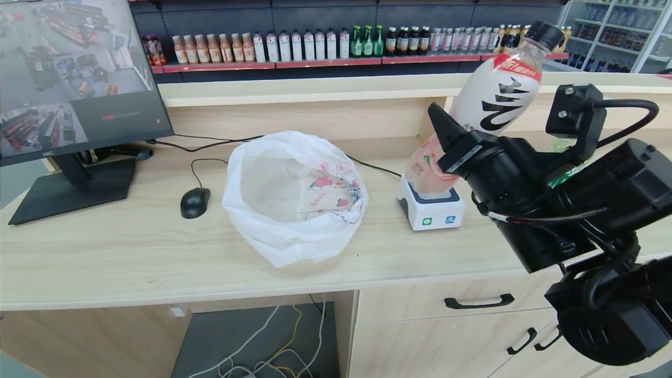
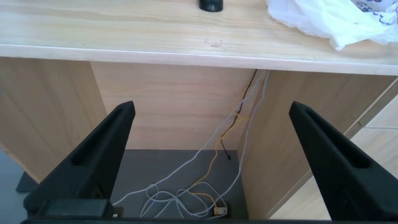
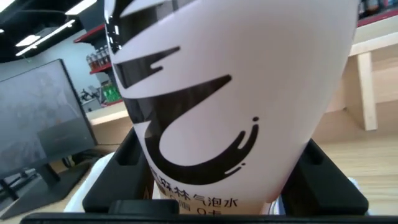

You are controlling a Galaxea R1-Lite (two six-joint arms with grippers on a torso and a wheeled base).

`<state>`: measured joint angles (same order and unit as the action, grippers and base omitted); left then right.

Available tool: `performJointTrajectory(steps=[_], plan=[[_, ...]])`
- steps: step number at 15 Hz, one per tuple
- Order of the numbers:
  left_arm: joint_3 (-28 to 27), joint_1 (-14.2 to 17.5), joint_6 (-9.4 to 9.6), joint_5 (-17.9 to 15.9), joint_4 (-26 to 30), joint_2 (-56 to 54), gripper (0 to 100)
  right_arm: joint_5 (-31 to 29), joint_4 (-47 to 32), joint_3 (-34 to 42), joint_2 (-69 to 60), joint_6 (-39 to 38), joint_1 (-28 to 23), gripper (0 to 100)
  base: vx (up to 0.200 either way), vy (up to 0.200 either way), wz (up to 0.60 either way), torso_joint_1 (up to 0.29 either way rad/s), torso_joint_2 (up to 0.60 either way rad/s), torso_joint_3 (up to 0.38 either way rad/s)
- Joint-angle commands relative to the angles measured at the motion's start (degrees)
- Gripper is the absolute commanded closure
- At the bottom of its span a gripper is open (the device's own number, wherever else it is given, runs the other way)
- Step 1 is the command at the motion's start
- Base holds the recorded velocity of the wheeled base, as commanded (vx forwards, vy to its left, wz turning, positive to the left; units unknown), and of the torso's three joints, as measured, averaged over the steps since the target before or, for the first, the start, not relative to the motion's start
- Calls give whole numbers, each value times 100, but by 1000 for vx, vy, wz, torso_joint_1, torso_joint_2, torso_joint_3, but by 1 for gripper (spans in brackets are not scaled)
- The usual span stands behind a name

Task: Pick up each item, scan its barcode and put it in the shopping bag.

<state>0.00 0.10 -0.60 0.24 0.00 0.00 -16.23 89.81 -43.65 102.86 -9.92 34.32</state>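
A white drink bottle [image 1: 493, 102] with a black cap, bold black strokes and a pink lower label is tilted in my right gripper [image 1: 451, 152], which is shut on it. The bottle's base hangs just over the white barcode scanner [image 1: 431, 206] on the counter. Close up, the bottle [image 3: 230, 106] sits between the black fingers [image 3: 115, 177]. The white plastic shopping bag [image 1: 294, 197] lies open at the counter's middle, left of the scanner. My left gripper [image 2: 211, 162] is open with nothing in it, below the counter's front edge, facing the space under the desk.
A monitor [image 1: 68, 73] stands at the back left, with a black mouse [image 1: 195, 202] beside the bag. Cables run along the counter's back. Drawers [image 1: 478, 302] sit under the counter on the right. Loose wires [image 2: 205, 186] hang beneath the desk. Shelves of bottles [image 1: 341, 42] line the back.
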Motion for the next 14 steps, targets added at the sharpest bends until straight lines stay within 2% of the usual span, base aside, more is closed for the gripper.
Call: performJointTrajectory(steps=[1, 7, 8, 11, 13, 14], plan=[[0, -1, -2, 2, 0, 0, 0, -3, 19, -12, 102, -335, -171, 100, 0, 0, 0, 0, 0, 0], [0, -1, -2, 2, 0, 0, 0, 76, 2, -398, 454, -1469, -232, 100, 0, 0, 0, 0, 0, 0], [0, -1, -2, 2, 0, 0, 0, 58, -253, -495, 419, -1864, -426, 100, 0, 0, 0, 0, 0, 0], [0, -1, -2, 2, 0, 0, 0, 32, -728, -548, 427, -2409, -689, 100, 0, 0, 0, 0, 0, 0], [0, -1, -2, 2, 0, 0, 0, 32, -1088, -732, 427, -2849, -698, 100, 0, 0, 0, 0, 0, 0], [0, -1, -2, 2, 0, 0, 0, 32, -1545, -943, 436, -3209, -742, 100, 0, 0, 0, 0, 0, 0]])
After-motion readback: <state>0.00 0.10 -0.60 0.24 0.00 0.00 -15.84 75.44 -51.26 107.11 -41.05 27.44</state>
